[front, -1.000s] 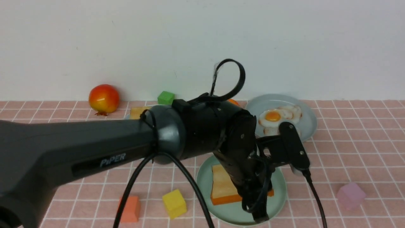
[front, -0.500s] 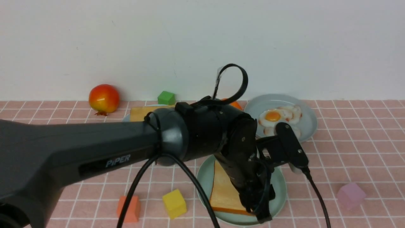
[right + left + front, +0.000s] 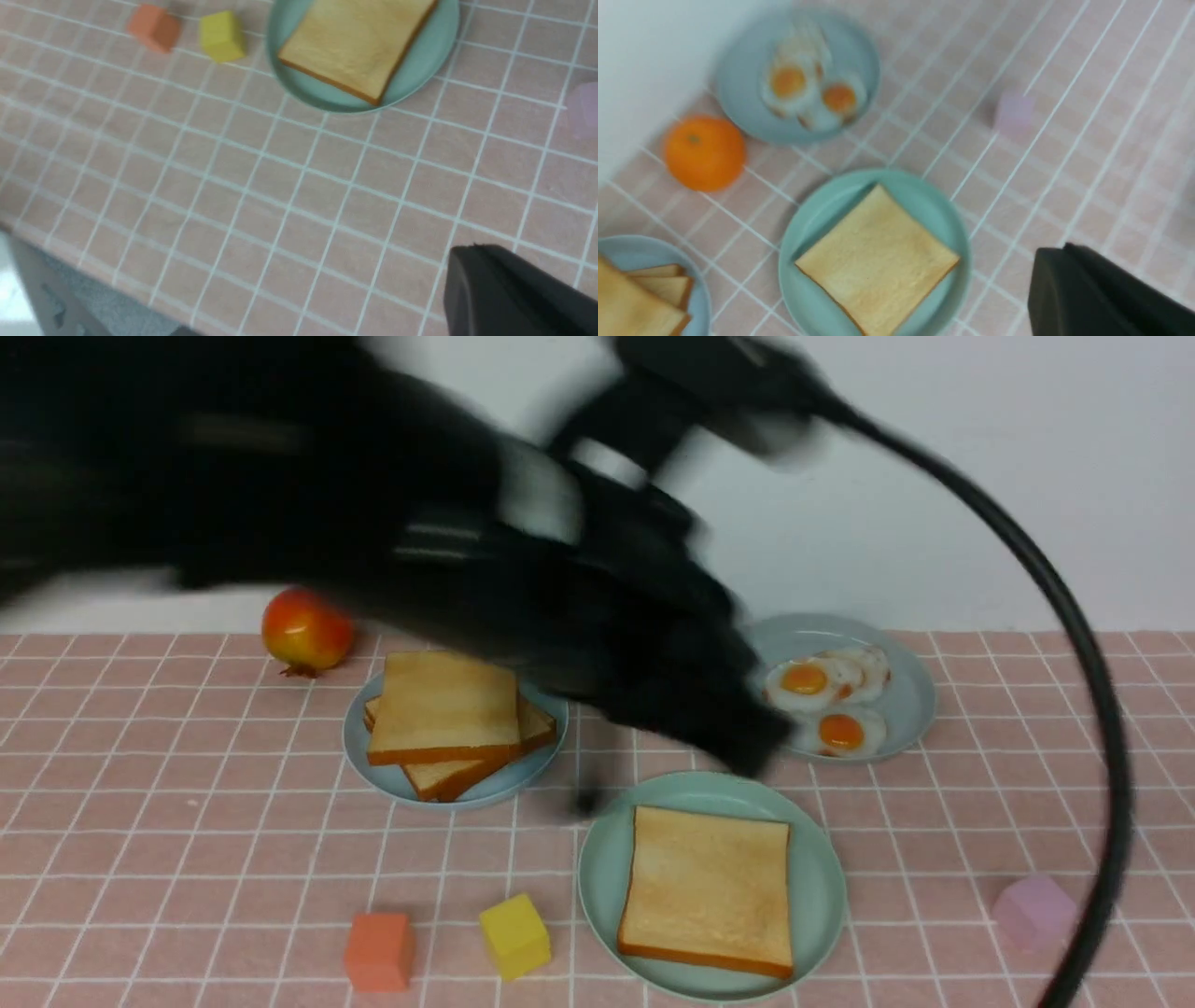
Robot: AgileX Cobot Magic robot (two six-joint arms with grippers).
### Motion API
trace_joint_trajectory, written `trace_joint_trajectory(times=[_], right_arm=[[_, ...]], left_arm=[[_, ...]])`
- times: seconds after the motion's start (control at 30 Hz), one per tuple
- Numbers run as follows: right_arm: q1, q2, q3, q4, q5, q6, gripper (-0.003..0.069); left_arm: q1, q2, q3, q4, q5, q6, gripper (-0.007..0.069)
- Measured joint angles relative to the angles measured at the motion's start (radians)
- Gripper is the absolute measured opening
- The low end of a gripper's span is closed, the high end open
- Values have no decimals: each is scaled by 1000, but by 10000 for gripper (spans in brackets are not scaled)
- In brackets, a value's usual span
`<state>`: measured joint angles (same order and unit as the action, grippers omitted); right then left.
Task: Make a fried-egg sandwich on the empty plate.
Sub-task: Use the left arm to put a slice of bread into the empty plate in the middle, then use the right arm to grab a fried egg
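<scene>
One toast slice [image 3: 707,889] lies flat on the mint-green empty plate [image 3: 597,877], with nothing on top of it. More toast slices [image 3: 443,714] are stacked on a light-blue plate [image 3: 359,747]. Fried eggs [image 3: 805,679] lie on a grey-blue plate [image 3: 910,695] behind. My left arm [image 3: 560,588] is a blur, raised above the table over the far plates. My left gripper [image 3: 1062,247] is shut and empty, high above the table beside the mint plate [image 3: 803,233]. My right gripper [image 3: 474,246] is shut and empty over bare tablecloth, nearer than the mint plate [image 3: 420,70].
A red-orange fruit [image 3: 306,630] sits by the wall at the left, and an orange [image 3: 704,153] next to the egg plate. An orange cube [image 3: 378,952], a yellow cube [image 3: 513,936] and a lilac cube [image 3: 1032,910] stand along the front. The table's near edge [image 3: 93,280] shows in the right wrist view.
My left gripper has let go of the toast slice, which now lies flat on the mint plate. The left arm has swung up and away and is blurred.
</scene>
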<state>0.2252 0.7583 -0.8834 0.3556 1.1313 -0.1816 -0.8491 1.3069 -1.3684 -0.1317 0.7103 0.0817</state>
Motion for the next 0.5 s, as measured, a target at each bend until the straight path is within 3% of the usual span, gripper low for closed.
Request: trace_joint_trajectory(times=[0.27, 0.5], right_arm=[[0, 498, -221, -3, -142, -14, 33], [0, 829, -464, -86, -157, 24, 34]], left_arm=[[0, -592, 518, -112, -129, -16, 13], [0, -943, 788, -119, -236, -42, 13]])
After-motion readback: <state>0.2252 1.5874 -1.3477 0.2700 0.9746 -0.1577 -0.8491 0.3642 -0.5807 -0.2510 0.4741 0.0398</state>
